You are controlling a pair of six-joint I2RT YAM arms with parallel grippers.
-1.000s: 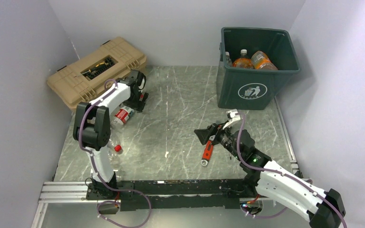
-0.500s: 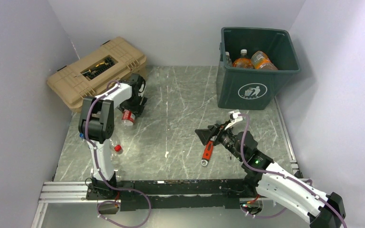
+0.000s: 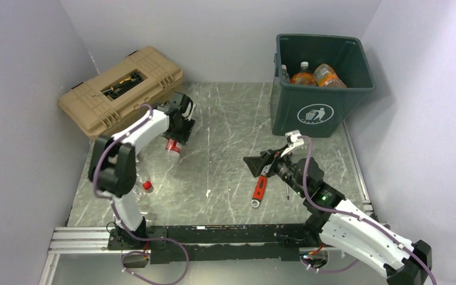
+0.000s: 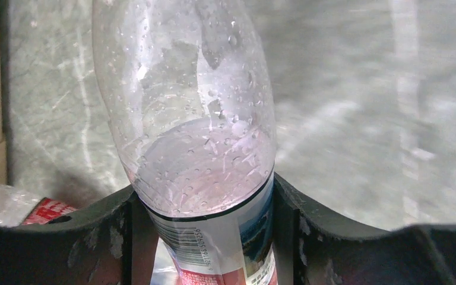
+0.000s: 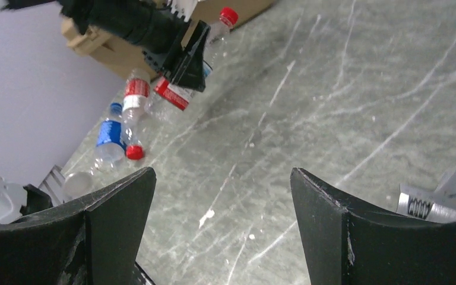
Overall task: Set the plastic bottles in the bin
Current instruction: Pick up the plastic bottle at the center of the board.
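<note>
My left gripper (image 3: pixel 179 127) is shut on a clear plastic bottle (image 3: pixel 173 145) with a red and white label, just in front of the toolbox. In the left wrist view both fingers press the bottle (image 4: pixel 202 148) at its label edge, around my left gripper (image 4: pixel 205 187). Three more bottles lie at the table's left, one red-labelled (image 5: pixel 134 105) and one blue-labelled (image 5: pixel 107 138). The dark green bin (image 3: pixel 309 113) stands at the back right with orange bottles (image 3: pixel 304 78) inside. My right gripper (image 3: pixel 255 167) hovers open over mid-table, nothing between its fingers (image 5: pixel 222 178).
A tan toolbox (image 3: pixel 122 89) sits at the back left, right behind the left gripper. A red-handled wrench (image 3: pixel 259 189) lies under the right gripper, its head showing (image 5: pixel 427 202) in the right wrist view. Grey walls close in both sides.
My left gripper has closed on the red-labelled bottle and carried it to the right, away from the toolbox. The right arm has hardly moved and stays open.
</note>
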